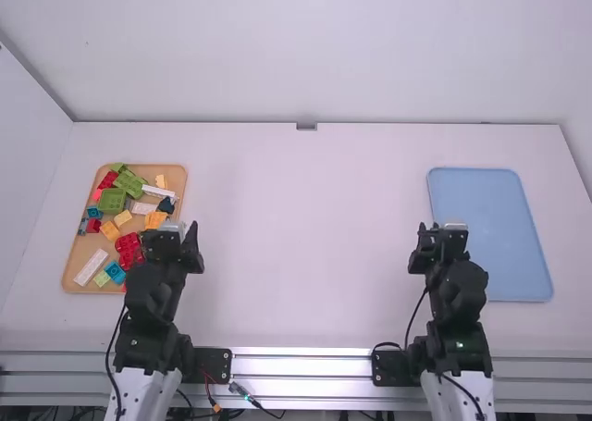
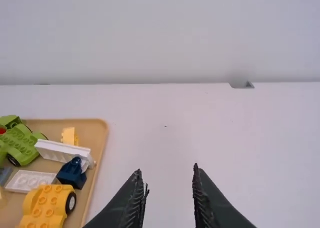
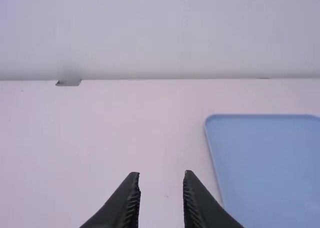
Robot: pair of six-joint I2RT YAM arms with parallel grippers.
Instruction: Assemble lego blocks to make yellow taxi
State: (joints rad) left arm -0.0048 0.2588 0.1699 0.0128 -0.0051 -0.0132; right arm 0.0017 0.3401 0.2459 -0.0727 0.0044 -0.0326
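High view: Lego blocks (image 1: 112, 201) lie in a tan tray (image 1: 174, 175) at left; left gripper (image 1: 173, 229), lower left; right gripper (image 1: 438, 229), lower right; blue tray (image 1: 481, 217), right. Left wrist view: wheeled yellow block (image 2: 47, 203), lower left; gripper parted, empty. Right wrist view: gripper likewise parted, empty.

The right claw (image 1: 442, 234), its fingers spread apart, hangs over the white table (image 3: 125, 128) near a blue tray (image 3: 265, 158).
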